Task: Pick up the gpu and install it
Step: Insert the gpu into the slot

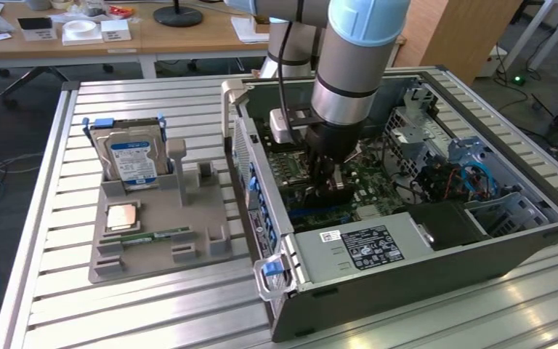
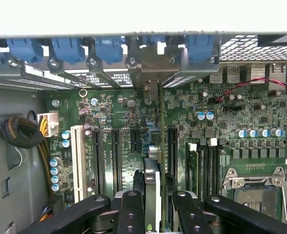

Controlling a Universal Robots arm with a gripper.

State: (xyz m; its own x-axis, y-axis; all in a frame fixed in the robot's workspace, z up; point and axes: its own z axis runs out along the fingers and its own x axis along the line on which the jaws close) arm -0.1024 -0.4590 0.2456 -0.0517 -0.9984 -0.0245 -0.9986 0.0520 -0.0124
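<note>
My gripper (image 1: 333,182) reaches down into the open computer case (image 1: 259,218), low over the motherboard (image 2: 119,112). It is shut on the gpu (image 2: 152,187), a thin dark card seen edge-on between the black fingers (image 2: 131,209). The card stands upright along the black expansion slots (image 2: 133,139), and its silvery bracket end (image 2: 153,66) meets the case's rear wall among the blue slot latches (image 2: 107,48). Whether its lower edge is seated in a slot is hidden.
A white slot (image 2: 77,156), a cable bundle (image 2: 21,134) and the processor socket (image 2: 253,187) flank the card. Outside the case, a grey holder (image 1: 153,247) carries a hard drive (image 1: 131,160) and a green RAM stick (image 1: 153,236). The power supply (image 1: 376,247) fills the case's near end.
</note>
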